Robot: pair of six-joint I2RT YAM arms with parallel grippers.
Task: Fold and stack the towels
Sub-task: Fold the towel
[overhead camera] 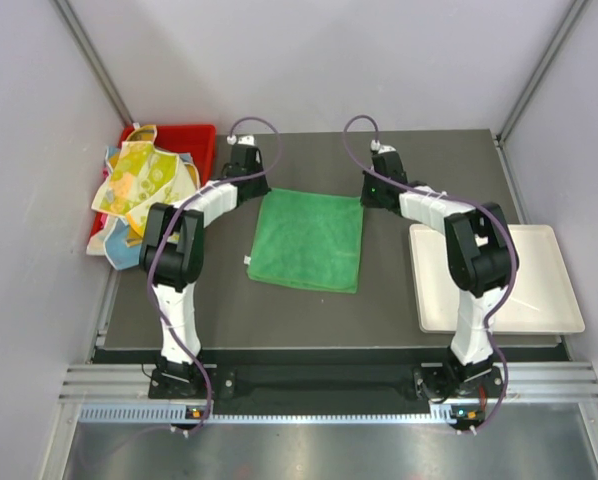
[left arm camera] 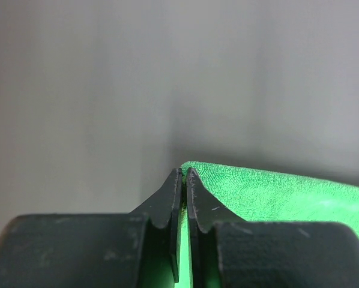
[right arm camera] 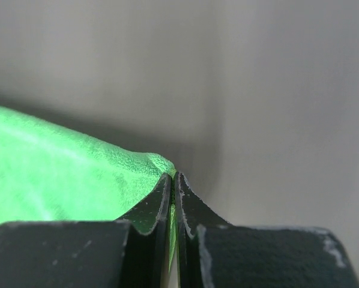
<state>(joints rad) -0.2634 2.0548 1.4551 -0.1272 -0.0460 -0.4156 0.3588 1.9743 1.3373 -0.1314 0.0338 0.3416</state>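
Dark table, pale grey walls

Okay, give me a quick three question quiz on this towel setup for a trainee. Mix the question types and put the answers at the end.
1. True or false: the left gripper and the right gripper each pinch a far corner of the green towel.
2. Fill in: the white tray lies on the table beside the ___ arm.
3. Where are the patterned towels? A: on the tray. B: heaped in and over the red bin. C: on the green towel.
Key: 1 true; 2 right; 3 B.
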